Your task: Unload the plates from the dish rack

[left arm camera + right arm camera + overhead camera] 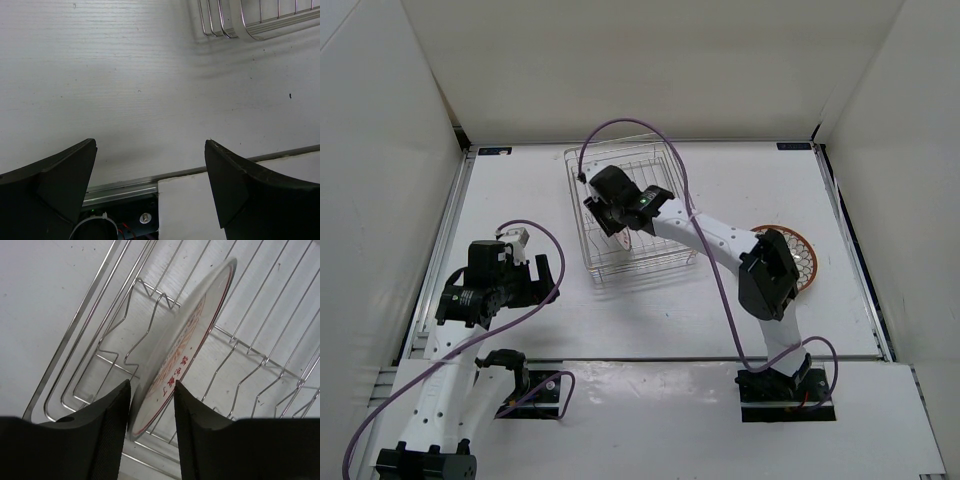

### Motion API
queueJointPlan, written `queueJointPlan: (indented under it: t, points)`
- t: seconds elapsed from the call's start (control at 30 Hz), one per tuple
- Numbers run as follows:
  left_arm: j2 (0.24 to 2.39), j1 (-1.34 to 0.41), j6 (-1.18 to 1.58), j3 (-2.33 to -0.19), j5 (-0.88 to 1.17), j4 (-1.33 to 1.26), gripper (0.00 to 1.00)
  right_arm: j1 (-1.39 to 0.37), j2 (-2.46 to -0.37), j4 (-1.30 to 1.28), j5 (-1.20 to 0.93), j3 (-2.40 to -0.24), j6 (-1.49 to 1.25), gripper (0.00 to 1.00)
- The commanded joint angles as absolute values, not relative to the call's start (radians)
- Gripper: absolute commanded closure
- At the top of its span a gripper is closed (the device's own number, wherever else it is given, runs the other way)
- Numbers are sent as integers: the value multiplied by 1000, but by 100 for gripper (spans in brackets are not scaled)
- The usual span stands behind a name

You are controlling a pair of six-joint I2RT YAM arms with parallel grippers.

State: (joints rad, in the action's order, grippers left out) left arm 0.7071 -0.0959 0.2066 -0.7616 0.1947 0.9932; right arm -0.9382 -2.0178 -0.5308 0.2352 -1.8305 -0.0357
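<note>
The silver wire dish rack [660, 170] stands at the table's back centre. My right gripper [612, 215] reaches down into its left part. In the right wrist view a white plate [185, 340] with a red rim line and red lettering stands on edge between the rack's divider wires [73, 325]. The right gripper [151, 390] is closed on the plate's upper rim, one finger on each side. Another plate [804, 262], lattice-patterned with an orange rim, lies flat on the table at the right, partly hidden by the right arm. My left gripper [545, 275] is open and empty.
The left gripper [150, 145] hovers over bare table near the front metal rail [125, 187], with a corner of the rack [240, 30] at the top right of its view. White walls enclose the table on three sides.
</note>
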Motion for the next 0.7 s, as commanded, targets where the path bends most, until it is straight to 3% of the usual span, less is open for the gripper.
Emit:
queueJointPlan:
  t: [0.0, 0.03, 0.27, 0.4, 0.67]
  points:
    - [704, -100, 201, -759, 206, 982, 0, -943, -2049, -522, 285, -1911, -31, 57]
    - [709, -98, 199, -759, 204, 982, 0, -943, -2062, -523, 284, -1917, -28, 65]
    - [700, -98, 199, -758, 201, 985, 0, -943, -2083, -538, 256, -1983, -54, 92]
    - [706, -98, 201, -761, 201, 985, 0, -945, -2068, -545, 262, -2011, -63, 100]
    - [695, -100, 199, -759, 195, 988, 0, -937, -1991, -534, 262, -2037, -192, 100]
